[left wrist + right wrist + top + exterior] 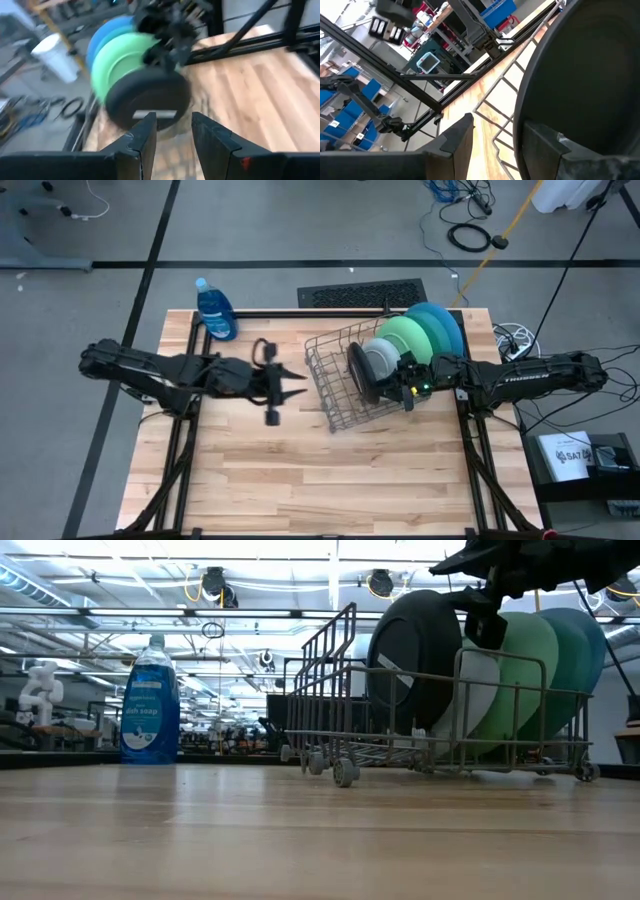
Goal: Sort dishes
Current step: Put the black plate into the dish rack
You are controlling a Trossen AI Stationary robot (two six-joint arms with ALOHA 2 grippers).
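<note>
The low view shows the black dish (420, 660) standing upright in the wire rack (330, 690), ahead of the pale, green and blue plates (425, 330). The right end effector (408, 385), fingers parted, straddles its rim; the left end effector (296, 388) hovers released over the bench (300, 480).

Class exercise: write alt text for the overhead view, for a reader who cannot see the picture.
Seen from above, a wire rack on a wooden table holds upright dishes, black through green to blue. The right gripper reaches in at the black dish. The left gripper hovers open beside the rack; a blue bottle stands at the far edge.
</note>
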